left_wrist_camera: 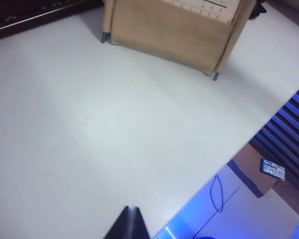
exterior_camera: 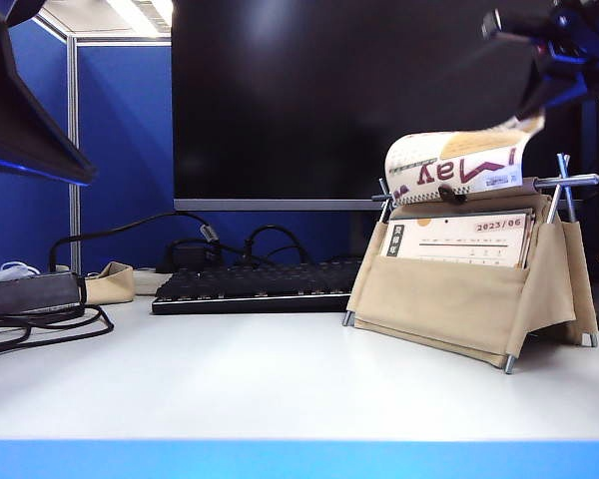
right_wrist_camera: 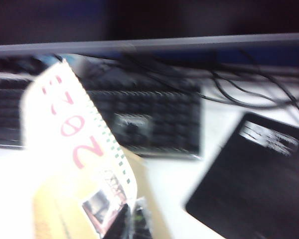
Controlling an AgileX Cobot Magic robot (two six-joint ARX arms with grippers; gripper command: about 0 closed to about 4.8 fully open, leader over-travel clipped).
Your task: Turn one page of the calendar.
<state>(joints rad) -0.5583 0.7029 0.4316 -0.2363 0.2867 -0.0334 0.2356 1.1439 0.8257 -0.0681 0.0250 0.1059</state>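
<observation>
Your left gripper point(left_wrist_camera: 131, 225) hangs pressed together over the bare table point(left_wrist_camera: 114, 149). Rightward, the calendar point(exterior_camera: 469, 289) holds its sheets in the beige canvas stand; your right gripper point(exterior_camera: 531, 118) pinches the page point(exterior_camera: 459, 165), curled above the rods.

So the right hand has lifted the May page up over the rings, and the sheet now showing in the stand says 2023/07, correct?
Nearly. The right hand does hold the page curled up over the spiral rings, but the sheet showing in the calendar stand reads 2023/06, not 2023/07. The exterior view shows it.
</observation>
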